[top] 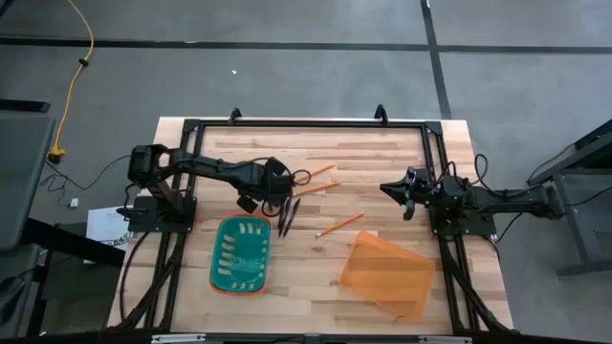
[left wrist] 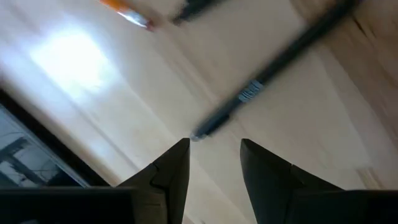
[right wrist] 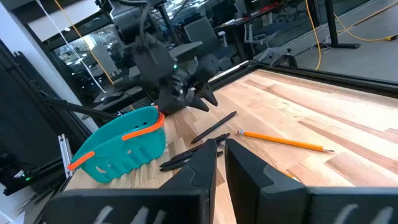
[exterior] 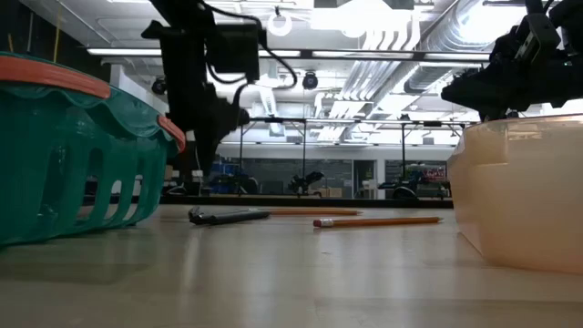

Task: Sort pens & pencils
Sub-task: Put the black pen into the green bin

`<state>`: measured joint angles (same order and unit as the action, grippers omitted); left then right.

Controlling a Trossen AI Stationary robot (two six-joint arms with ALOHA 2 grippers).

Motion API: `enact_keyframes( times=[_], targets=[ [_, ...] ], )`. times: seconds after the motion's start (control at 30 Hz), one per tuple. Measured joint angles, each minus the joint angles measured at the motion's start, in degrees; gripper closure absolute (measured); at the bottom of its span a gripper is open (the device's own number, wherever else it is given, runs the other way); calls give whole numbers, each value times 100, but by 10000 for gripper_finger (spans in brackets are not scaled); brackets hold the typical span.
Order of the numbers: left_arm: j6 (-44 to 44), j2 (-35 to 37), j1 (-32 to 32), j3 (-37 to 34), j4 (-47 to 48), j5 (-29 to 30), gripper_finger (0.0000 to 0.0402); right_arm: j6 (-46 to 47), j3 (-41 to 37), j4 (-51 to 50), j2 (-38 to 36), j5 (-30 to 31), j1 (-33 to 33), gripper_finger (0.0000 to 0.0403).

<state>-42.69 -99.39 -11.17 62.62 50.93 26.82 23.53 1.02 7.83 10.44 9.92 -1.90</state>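
Three dark pens (top: pixel 288 217) lie side by side on the table just right of the teal basket. My left gripper (top: pixel 275 196) hovers over them, open. In the left wrist view its fingertips (left wrist: pixel 214 146) stand on either side of the near end of one pen (left wrist: pixel 267 71), without touching it; a second pen (left wrist: pixel 199 7) and a pencil (left wrist: pixel 124 11) lie beyond. Three orange-yellow pencils lie flat: two (top: pixel 316 182) toward the far edge, one (top: pixel 339 225) nearer the middle. My right gripper (top: pixel 387 189) waits shut above the table's right side.
A teal slotted basket (top: pixel 241 253) stands near the left front, and a translucent orange bin (top: pixel 387 274) near the right front. A black frame (top: pixel 306 122) runs along the far edge and both sides. Bare wood lies between the two containers.
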Motion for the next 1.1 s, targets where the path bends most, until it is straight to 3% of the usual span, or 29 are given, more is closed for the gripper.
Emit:
enact_keyframes(
  times=[0.23,0.5,1.1],
  targets=[
    [-497,-808,256,566,224,506,273,0,0,-40,0,1,1,378],
    [-1912,-932,366,619,242,474,273,0,0,-130,15,-1,1,378],
    [-2661,-523,-634,671,131,-558,273,0,0,-199,44,-1,0,378]
  ],
)
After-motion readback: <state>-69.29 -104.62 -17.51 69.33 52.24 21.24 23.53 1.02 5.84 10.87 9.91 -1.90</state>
